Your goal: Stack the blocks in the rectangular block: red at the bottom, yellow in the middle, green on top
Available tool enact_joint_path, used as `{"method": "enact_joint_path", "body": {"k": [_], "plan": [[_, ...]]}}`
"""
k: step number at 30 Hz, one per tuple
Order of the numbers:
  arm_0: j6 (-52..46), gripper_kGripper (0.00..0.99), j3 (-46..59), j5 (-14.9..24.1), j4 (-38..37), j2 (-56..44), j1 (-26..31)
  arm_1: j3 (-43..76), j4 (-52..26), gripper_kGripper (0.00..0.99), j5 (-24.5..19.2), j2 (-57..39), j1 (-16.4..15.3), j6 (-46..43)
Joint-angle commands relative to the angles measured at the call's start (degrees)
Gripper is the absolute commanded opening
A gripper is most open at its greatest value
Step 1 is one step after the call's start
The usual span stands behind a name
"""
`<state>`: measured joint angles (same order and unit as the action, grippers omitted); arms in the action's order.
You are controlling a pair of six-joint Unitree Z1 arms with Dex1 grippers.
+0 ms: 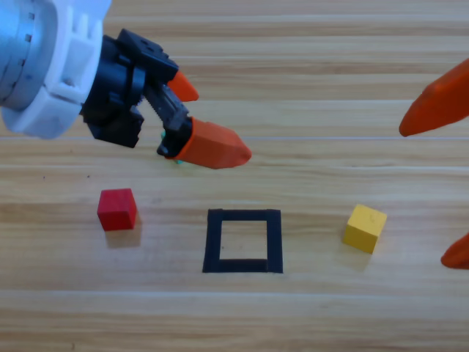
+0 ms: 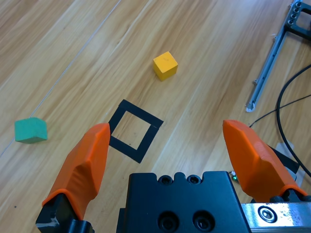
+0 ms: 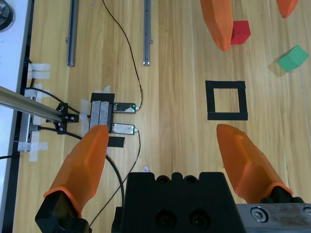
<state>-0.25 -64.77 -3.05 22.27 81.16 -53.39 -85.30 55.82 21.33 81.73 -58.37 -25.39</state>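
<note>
Red cube (image 1: 117,208) sits lower left, ungrasped; left gripper (image 1: 209,117) hovers released at upper left, and may knock it aside descending off-centre. Right gripper (image 1: 447,176) waits released.

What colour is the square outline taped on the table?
Black; the tape outline shows best in the high view.

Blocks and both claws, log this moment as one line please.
left claw open, empty, above table | right claw open, at right edge | red, yellow, green cubes apart on wood | tape outline unfilled
</note>
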Motion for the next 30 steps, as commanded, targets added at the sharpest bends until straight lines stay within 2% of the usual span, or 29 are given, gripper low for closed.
{"method": "enact_joint_path", "body": {"k": [1,6,8,11,14,17,20,25,30], "plan": [[-0.89,0.99,0.79,0.76,0.85,-1.35,-1.36,1.54,-0.89,0.983,0.11,2.99,-2.63,-0.54],[-1.07,0.99,0.96,0.76,1.02,-1.62,-1.36,1.98,-0.89,0.983,-0.15,2.99,-2.54,0.6],[-1.15,0.99,0.88,0.76,1.29,-1.71,-1.36,2.33,-0.98,0.983,-1.91,2.64,-2.54,2.18],[-1.15,0.99,0.96,0.85,1.55,-1.97,-1.36,2.68,-1.42,0.983,-10.7,2.91,-2.54,7.46],[-1.42,0.99,0.88,1.91,1.99,-2.32,-1.36,2.86,-1.6,0.983,-22.74,3.78,-2.19,12.29],[-3.53,0.99,-0.62,4.63,3.4,-2.14,-0.75,3.3,-2.04,0.983,-29.16,6.86,-0.43,15.28],[-6.95,0.99,-3.96,5.16,5.33,-1.0,4.0,4.0,-2.04,0.983,-29.95,12.66,1.5,15.02],[-14.43,0.99,-8.44,5.16,8.32,1.46,12.52,4.79,-2.3,0.983,-30.91,23.38,2.47,12.29],[-22.25,0.99,-6.51,5.07,10.87,1.81,20.08,5.32,-4.94,0.983,-31.7,27.34,4.49,11.94]]}}
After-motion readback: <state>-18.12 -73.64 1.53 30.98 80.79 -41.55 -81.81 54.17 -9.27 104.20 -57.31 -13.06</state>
